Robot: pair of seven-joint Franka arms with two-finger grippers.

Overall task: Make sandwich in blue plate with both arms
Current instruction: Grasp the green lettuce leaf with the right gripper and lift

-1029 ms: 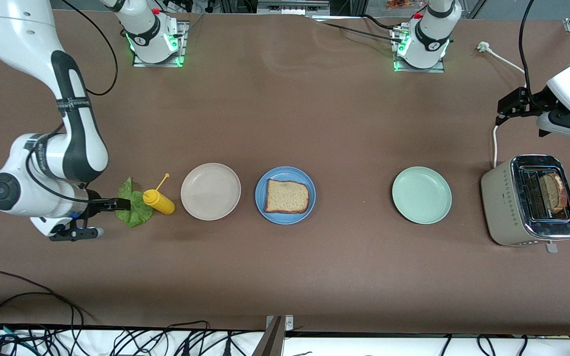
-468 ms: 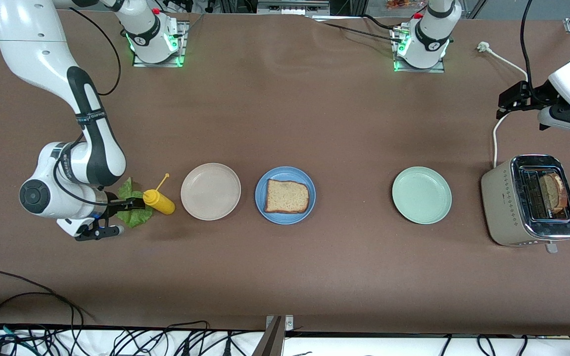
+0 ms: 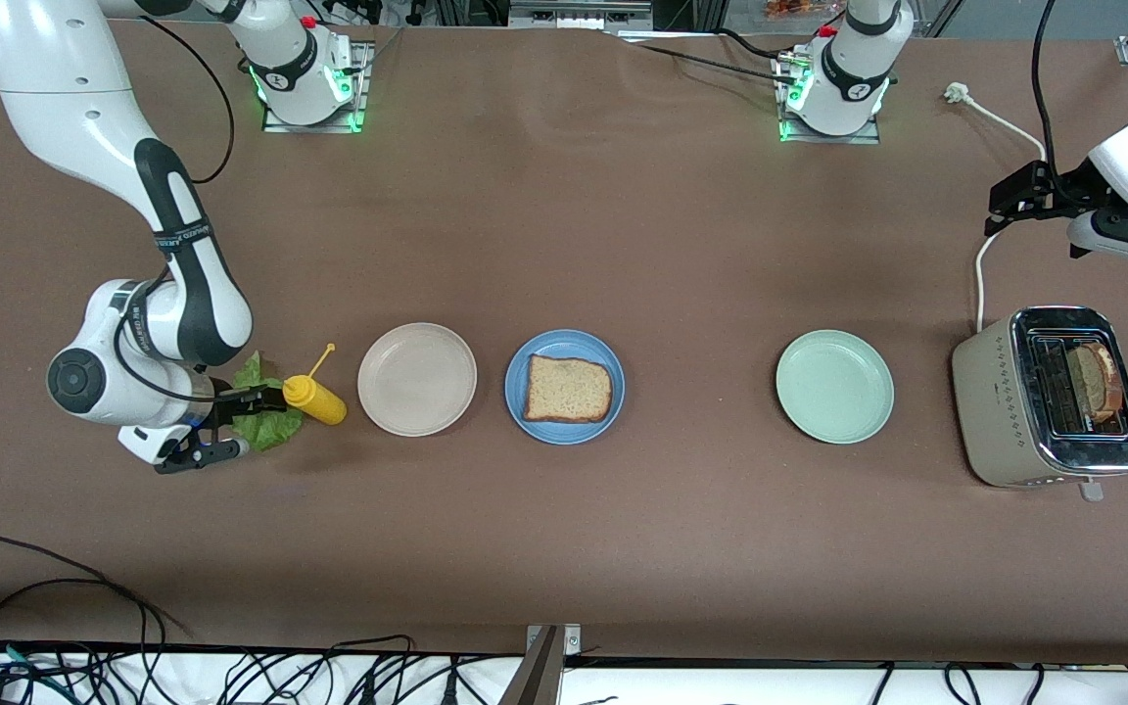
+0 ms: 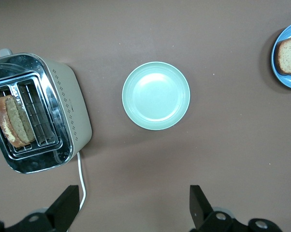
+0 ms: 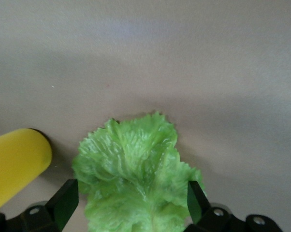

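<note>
The blue plate [image 3: 565, 387] is taken as the landmark; it is set near the middle of the brown table [image 3: 564, 245], and one slice of brown bread [image 3: 569, 390] is laid flat on it, with nothing stacked on top (the sandwich is not yet built). Just beside the blue plate, toward the right arm's end of the table, a beige-white plate [image 3: 417, 379] is seen, and past that a yellow squeeze bottle [image 3: 315, 399] lies on its side. Touching or nearly touching the bottle, farther still from the blue plate, a green lettuce leaf [image 3: 265, 411] is spread on the table. The right gripper [image 3: 231, 423] is held low over this leaf with its fingers [image 5: 64, 199] spread apart on either side of it; in the right wrist view the leaf [image 5: 136, 179] is framed between them and nothing is gripped. Toward the left arm's end of the table, well apart from the blue plate, a pale mint-green plate [image 3: 834, 386] is set, and past it a cream toaster [image 3: 1049, 397] stands with a second bread slice [image 3: 1098, 380] upright in one slot. The left gripper [image 3: 1014, 201] is held up over bare table, farther from the blue plate than the toaster, its fingers [image 4: 68, 205] parted and holding nothing.
</note>
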